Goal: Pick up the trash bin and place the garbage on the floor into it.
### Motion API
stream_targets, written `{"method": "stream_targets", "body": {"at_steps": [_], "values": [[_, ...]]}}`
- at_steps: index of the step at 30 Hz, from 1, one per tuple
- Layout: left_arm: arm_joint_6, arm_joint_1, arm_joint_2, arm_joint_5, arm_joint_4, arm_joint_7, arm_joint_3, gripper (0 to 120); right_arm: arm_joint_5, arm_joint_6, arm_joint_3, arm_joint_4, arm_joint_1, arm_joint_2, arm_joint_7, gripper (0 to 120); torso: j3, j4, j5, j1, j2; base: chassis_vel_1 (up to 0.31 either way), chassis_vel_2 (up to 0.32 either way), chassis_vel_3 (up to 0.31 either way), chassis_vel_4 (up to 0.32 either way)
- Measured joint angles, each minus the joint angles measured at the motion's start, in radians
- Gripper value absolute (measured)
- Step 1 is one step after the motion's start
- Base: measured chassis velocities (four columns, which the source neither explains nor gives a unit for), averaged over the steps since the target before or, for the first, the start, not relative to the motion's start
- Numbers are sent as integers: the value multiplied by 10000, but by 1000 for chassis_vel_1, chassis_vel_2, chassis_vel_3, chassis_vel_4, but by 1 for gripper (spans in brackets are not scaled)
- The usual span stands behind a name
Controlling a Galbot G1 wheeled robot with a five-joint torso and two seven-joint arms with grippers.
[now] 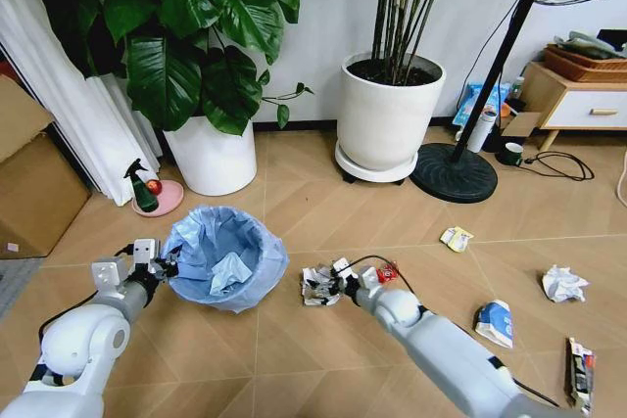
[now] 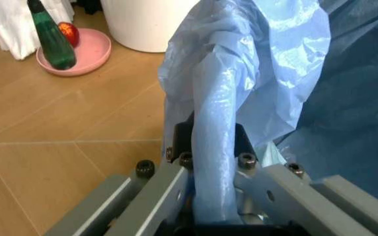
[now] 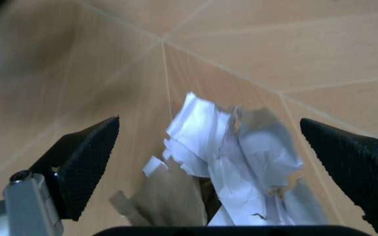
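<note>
Here crumpled paper (image 3: 232,162) lies between right tool (image 3: 215,147) fingers.

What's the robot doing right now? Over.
Left gripper shut on trash bin rim. Right gripper open around crumpled paper on floor. Nothing blocking.

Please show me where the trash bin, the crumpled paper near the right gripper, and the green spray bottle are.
trash bin (image 1: 223,259): head view, blue bag lining.
crumpled paper (image 3: 232,162): right wrist view, middle of wad.
green spray bottle (image 2: 53,43): left wrist view, body.
</note>
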Motion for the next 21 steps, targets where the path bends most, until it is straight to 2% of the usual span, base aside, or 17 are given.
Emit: {"method": "stream_targets", "body": {"at_steps": [12, 16, 20, 21], "values": [[-17, -16, -13, 20, -18, 1, 50, 0, -692, 195, 9, -1580, 389, 610, -290, 98, -1, -1, 0, 0, 0, 0, 0, 0, 0], [-21, -28, -29, 28, -19, 1, 95, 0, -967, 379, 59, -1975, 427, 767, -373, 88, -1, -1, 0, 0, 2, 0, 0, 0, 0], [-22, -31, -32, 31, -18, 0, 124, 0, -1096, 433, 100, -2184, 459, 883, -385, 72, -1, -1, -1, 0, 2, 0, 0, 0, 0], [-22, -31, -32, 31, -18, 0, 124, 0, -1096, 433, 100, -2184, 459, 883, -385, 72, -1, -1, -1, 0, 2, 0, 0, 0, 0]]}}
